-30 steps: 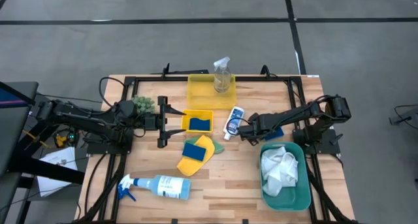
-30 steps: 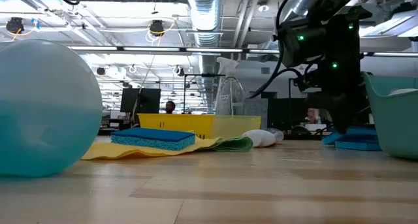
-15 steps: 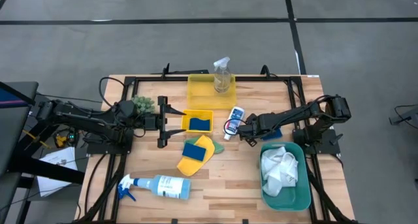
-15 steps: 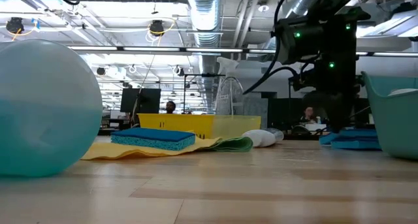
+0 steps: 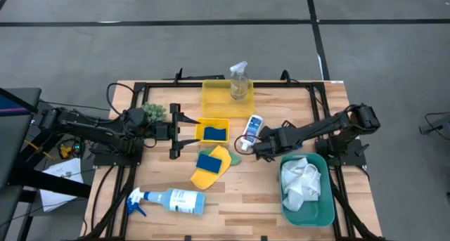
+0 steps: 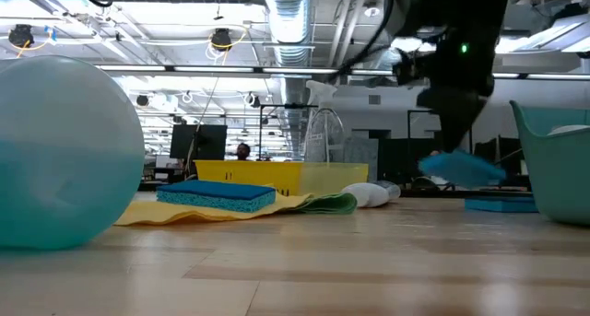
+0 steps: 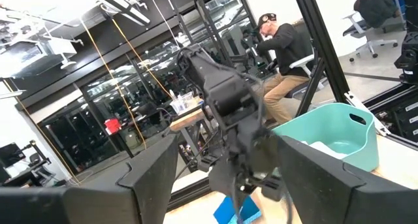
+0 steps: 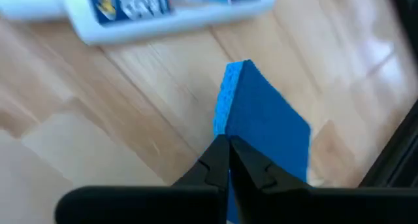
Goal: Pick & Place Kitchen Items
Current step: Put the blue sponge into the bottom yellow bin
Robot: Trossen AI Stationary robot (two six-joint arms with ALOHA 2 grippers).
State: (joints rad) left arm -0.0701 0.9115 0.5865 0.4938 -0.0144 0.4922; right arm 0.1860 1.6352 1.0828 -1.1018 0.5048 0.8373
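From above, we see the right gripper [image 5: 257, 149] near the middle of the table [image 5: 239, 199], just beside the small white bottle [image 5: 252, 128] lying on its side. The left gripper [image 5: 174, 131] waits at the left, next to the small yellow tray [image 5: 202, 121] with a sponge in it. Another sponge [image 5: 208, 161] lies on the yellow cloth [image 5: 202, 178], the blue-white spray bottle [image 5: 171, 199] lies near the front edge, the clear spray bottle [image 5: 239, 81] stands in the large yellow tray [image 5: 214, 97], and a white cloth [image 5: 301, 181] fills the teal bin [image 5: 314, 211].

At table height, we see a blue sponge [image 6: 461, 169] lifted clear of the table under the right arm, with one more sponge [image 6: 502, 204] flat beside the bin.

From the left wrist, its fingers [image 7: 151, 175] stand apart, holding nothing.

From the right wrist, the fingers [image 8: 225, 160] are closed tight on the edge of the blue sponge [image 8: 264, 129], above the wood and near the white bottle [image 8: 163, 7].
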